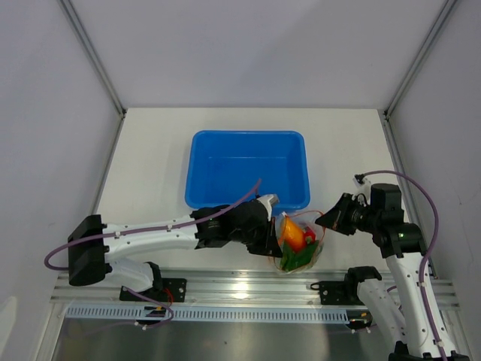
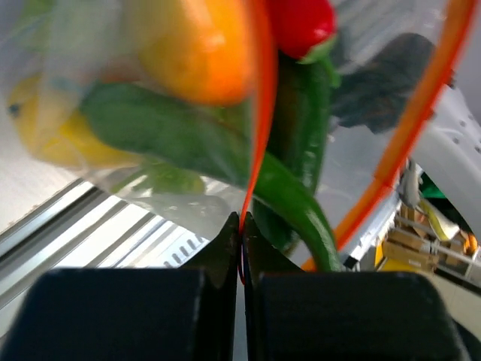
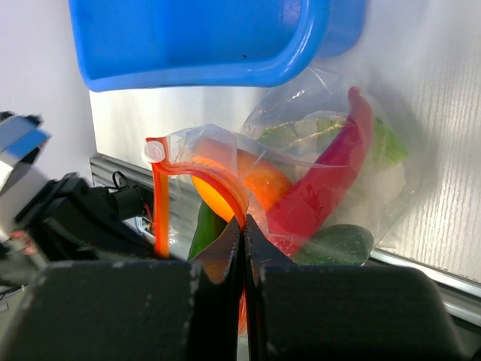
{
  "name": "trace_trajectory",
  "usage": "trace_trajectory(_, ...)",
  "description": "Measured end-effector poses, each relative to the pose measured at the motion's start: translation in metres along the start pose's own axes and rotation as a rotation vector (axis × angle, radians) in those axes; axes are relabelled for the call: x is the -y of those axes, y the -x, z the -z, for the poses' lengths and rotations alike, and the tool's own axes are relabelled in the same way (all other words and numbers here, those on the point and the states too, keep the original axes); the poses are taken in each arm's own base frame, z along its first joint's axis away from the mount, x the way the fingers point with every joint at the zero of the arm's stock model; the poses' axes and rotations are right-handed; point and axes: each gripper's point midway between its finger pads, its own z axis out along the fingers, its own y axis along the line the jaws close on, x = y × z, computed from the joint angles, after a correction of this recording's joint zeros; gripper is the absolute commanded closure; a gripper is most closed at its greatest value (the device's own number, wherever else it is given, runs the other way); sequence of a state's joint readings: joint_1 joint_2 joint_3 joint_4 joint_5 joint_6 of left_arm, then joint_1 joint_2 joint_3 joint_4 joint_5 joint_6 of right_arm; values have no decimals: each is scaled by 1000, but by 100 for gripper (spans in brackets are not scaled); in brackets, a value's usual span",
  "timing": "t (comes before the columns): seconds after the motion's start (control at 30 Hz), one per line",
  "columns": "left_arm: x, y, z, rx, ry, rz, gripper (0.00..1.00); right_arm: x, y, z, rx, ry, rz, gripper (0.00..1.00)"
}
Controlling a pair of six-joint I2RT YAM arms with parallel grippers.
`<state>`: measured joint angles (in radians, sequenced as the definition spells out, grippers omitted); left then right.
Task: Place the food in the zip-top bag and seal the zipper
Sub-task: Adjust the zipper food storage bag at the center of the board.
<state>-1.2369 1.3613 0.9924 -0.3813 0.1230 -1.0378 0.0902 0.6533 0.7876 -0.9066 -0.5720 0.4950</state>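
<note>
Sealing step: the food (image 1: 291,235) is lying inside the zip-top bag (image 1: 316,245), just near of the blue tub (image 1: 248,135). I am pinching the zipper (image 3: 160,218) with left hand (image 2: 240,233) and right hand (image 3: 243,233) — next, I judge, pressing along it.

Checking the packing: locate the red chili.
Top view: the red chili sits inside the zip-top bag, right of the orange fruit, in front of the blue tub.

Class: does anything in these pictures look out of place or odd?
On the small clear plastic bag, the orange-red zipper strip bows open in a loop, unsealed, though the toy food is inside.
</note>
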Motion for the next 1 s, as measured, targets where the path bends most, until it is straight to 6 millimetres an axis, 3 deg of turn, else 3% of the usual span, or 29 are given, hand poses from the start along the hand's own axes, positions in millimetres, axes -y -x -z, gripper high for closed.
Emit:
trace_trajectory(0.2,47,17,25,38,-147,-119,100,-5,4,13,15,-35,3,100)
trace_trajectory(0.3,82,30,59,99,-263,-168,100,-21,16,31,59,-32,44,100)
trace_trajectory(0.4,102,36,89,149,-355,-181,99,-37,21,44,98,2,81,100)
trace_trajectory(0.47,102,37,93,156,-370,-173,100,-35,16,44,95,11,84,100)
trace_trajectory(0.53,90,35,78,125,-369,-143,100,-22,7,32,63,-1,64,100)
trace_trajectory(0.63,42,27,30,44,-278,-54,99,15,-17,3,-45,-71,-17,100)
trace_trajectory(0.7,10,17,7,-14,-192,-7,99,27,-25,-4,-91,-107,-52,100)
trace_trajectory(0.77,-4,13,2,-40,-144,7,99,26,-22,-3,-94,-116,-54,100)
trace_trajectory(0.87,20,26,22,-5,-190,-36,100,-2,1,17,-23,-82,-4,100)
trace_trajectory(1.0,82,55,86,131,-360,-130,100,-50,36,50,119,9,92,100)
